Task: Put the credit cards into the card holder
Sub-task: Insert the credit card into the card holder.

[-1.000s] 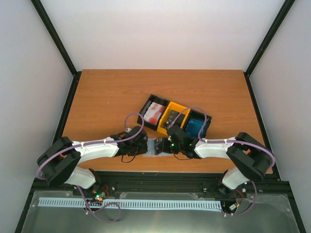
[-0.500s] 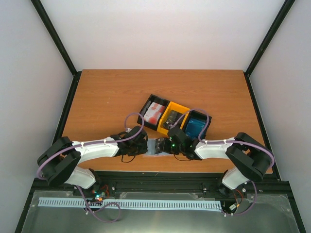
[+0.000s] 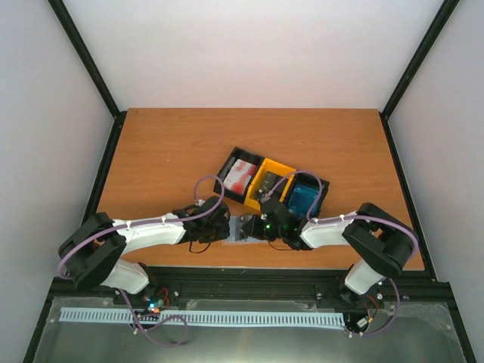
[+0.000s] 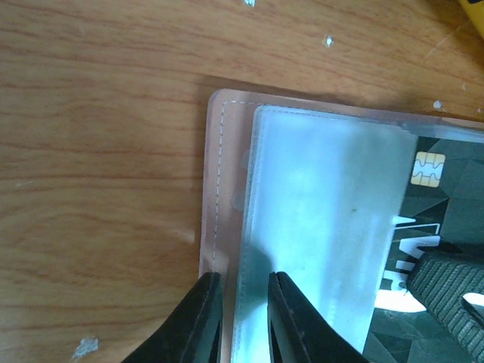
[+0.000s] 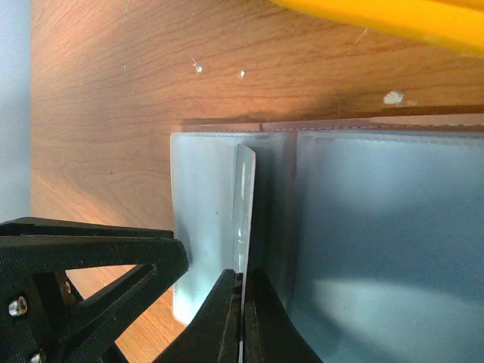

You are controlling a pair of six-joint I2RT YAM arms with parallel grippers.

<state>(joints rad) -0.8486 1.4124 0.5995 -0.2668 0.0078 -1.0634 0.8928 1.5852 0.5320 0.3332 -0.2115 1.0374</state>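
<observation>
The card holder [image 3: 243, 228] lies open near the table's front edge, pinkish-tan outside [image 4: 219, 181] and grey with pockets inside [image 5: 355, 227]. My left gripper [image 3: 219, 227] has its jaws a narrow gap apart, tips [image 4: 242, 281] resting on the holder's left flap and straddling the pocket's edge. My right gripper [image 3: 265, 226] is shut on a dark grey credit card with a gold chip [image 4: 429, 170]. The card shows edge-on [image 5: 243, 204] against the holder's left pocket. More credit cards lie in bins: red-and-white [image 3: 240, 175], dark [image 3: 268, 184], blue [image 3: 304, 197].
Three joined bins stand just behind the holder: a black one [image 3: 229, 161], a yellow one [image 3: 281, 166] and another black one [image 3: 324, 190]. The yellow bin's rim shows in the right wrist view [image 5: 378, 15]. The left gripper's black finger [image 5: 91, 261] is close beside the card.
My right gripper has shifted a little to the left with the card, further over the holder. The left gripper and the holder have stayed put.
</observation>
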